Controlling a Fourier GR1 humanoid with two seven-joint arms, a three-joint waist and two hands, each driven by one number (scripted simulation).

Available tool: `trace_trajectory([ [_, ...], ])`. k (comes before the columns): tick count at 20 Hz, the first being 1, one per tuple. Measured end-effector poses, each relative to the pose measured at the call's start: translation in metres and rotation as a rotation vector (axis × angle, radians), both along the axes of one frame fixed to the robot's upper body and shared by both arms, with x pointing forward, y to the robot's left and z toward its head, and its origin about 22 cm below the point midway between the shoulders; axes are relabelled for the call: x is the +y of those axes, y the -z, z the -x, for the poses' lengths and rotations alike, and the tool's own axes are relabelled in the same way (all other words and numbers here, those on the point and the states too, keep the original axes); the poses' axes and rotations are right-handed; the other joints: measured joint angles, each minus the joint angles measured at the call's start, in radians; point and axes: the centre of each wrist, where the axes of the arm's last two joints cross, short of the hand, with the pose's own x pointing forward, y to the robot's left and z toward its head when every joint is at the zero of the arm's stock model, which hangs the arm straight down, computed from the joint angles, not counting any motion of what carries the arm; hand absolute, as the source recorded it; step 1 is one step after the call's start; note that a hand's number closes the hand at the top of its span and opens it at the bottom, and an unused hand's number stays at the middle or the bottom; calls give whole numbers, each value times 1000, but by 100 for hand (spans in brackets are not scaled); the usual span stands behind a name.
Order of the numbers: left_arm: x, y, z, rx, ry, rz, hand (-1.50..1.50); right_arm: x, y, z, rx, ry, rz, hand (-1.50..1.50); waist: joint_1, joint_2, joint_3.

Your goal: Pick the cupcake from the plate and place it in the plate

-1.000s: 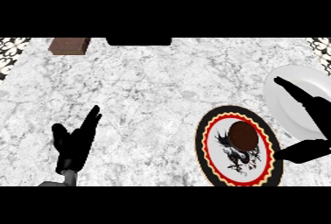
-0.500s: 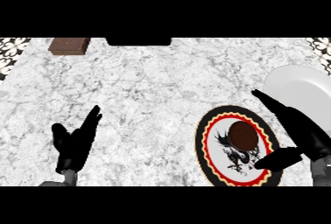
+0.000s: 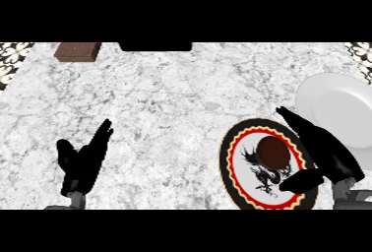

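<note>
Just left of my right hand (image 3: 323, 156), whose straight fingers and thumb stand spread, I see the cupcake (image 3: 272, 152) on the patterned plate (image 3: 234, 162), far from my open left hand (image 3: 81, 165).

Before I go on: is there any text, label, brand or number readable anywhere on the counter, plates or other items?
None: no view shows any readable word, number or brand.
Decorated plate: a black figure and a red-and-yellow scalloped border, pictorial only, no lettering.
White plate: plain.
Cupcake: no label.
Brown block at the counter's far edge: no markings visible.
</note>
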Motion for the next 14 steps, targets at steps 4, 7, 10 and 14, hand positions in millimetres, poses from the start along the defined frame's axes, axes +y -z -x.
trace_trajectory([
  [4, -3, 0, -1, 2, 1, -6, 0, 4, 9, -6, 3, 20, 33, -150, 1, 0, 0],
  [7, -2, -4, -1, 10, 2, -6, 0, 7, 15, -11, 13, 20, 48, -150, 2, 1, 0],
  [10, 0, -3, 0, 11, 1, -8, 0, 10, 26, -12, 26, 16, 48, -150, 2, 1, -1],
  [14, -4, 1, -2, -4, 7, 6, 0, 16, 44, -17, 55, -3, 61, 150, 2, 0, 1],
])
